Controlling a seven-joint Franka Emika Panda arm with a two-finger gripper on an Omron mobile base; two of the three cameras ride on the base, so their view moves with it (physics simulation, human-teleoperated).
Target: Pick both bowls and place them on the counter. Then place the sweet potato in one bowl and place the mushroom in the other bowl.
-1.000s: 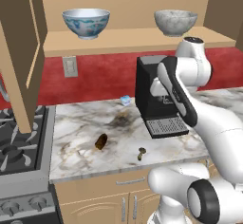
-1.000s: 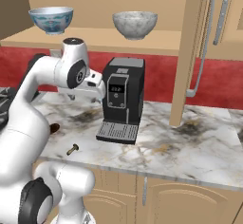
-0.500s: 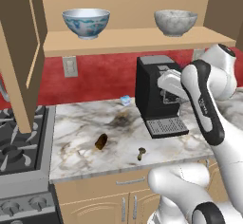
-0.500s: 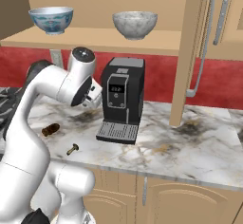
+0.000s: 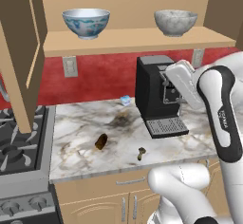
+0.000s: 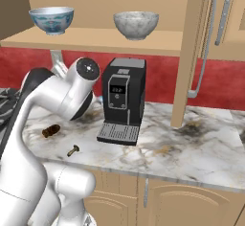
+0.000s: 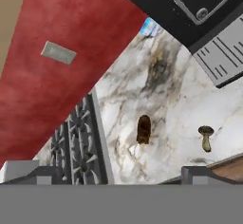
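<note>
1. Both bowls sit up on the wooden shelf [image 5: 137, 40]: the blue-patterned bowl [image 5: 86, 23] toward the 9 o'clock end, the grey stone bowl [image 5: 175, 22] toward 3 o'clock, well apart.
2. Down on the marble tabletop [image 5: 85, 123], the sweet potato [image 5: 100, 141] lies at about 7 o'clock from a dark stain.
3. The mushroom [image 5: 141, 154] stands near the front edge, at 4 o'clock from the sweet potato, apart from it.
4. A black coffee machine [image 5: 154, 95] stands at the back, at 1 o'clock from the mushroom.
5. The hand [image 7: 116, 175] hangs high above the tabletop, fingers spread as wide as they go, with nothing between them.
6. From the hand's camera, the sweet potato [image 7: 143, 129] and mushroom [image 7: 206, 136] lie below, stove grate [image 7: 76, 142] at 9 o'clock.
</note>
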